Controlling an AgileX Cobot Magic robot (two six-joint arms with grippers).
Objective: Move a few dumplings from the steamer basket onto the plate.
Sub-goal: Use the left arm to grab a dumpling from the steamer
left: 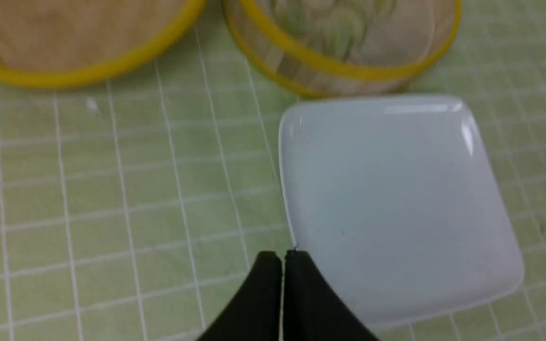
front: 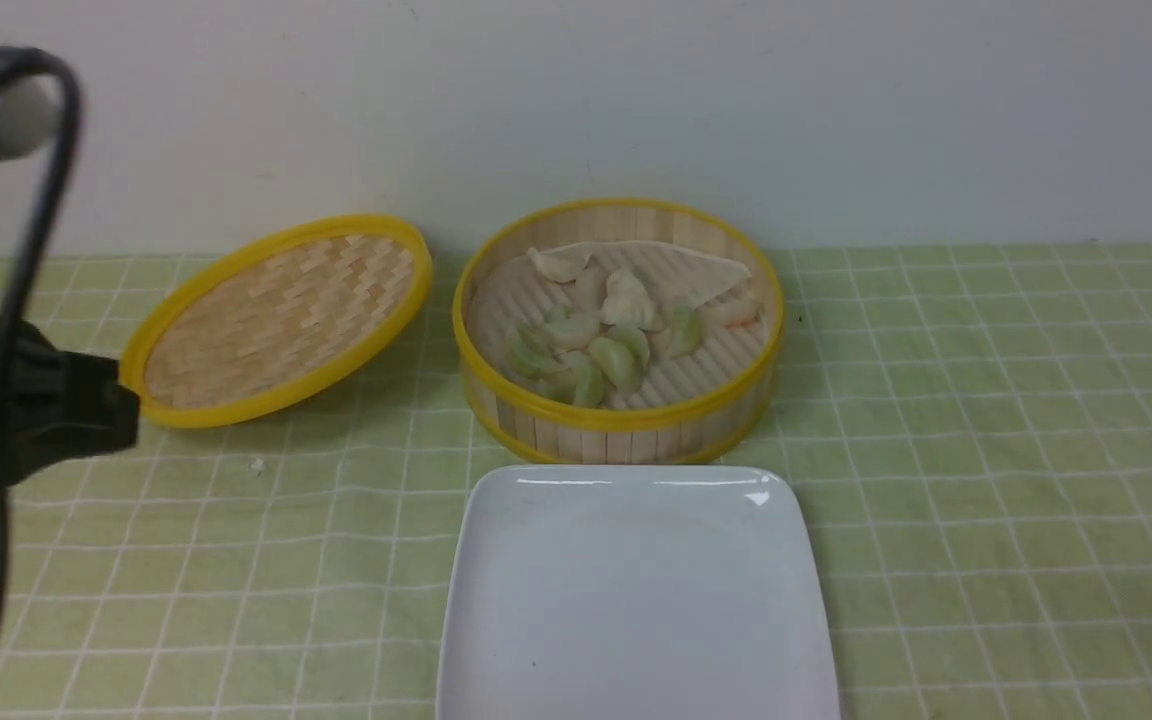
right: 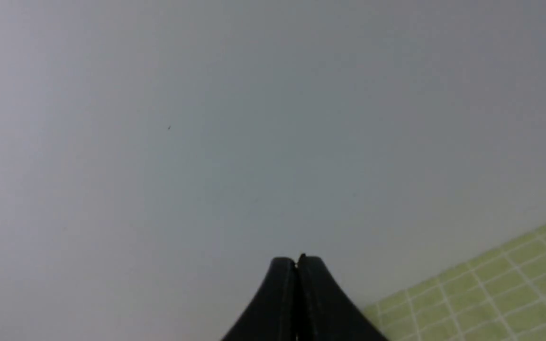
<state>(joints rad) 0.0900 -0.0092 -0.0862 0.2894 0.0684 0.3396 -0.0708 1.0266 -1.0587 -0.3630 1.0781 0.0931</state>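
nearest, at the left above the green checked cloth (front: 986, 500), the left gripper (left: 282, 258) is clenched on nothing; the right gripper (right: 296, 259) is likewise pressed closed, facing the wall. the white plate (front: 636, 600) lies near, centre. just beyond it stands the steamer basket (front: 626, 425), holding the dumplings (front: 596, 345); the lid (front: 276, 320) lies tilted to its left.

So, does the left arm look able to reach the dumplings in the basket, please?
Probably yes: the steamer basket is uncovered, the lid sits beside it, nothing blocks the dumplings; the left gripper is shut, though.
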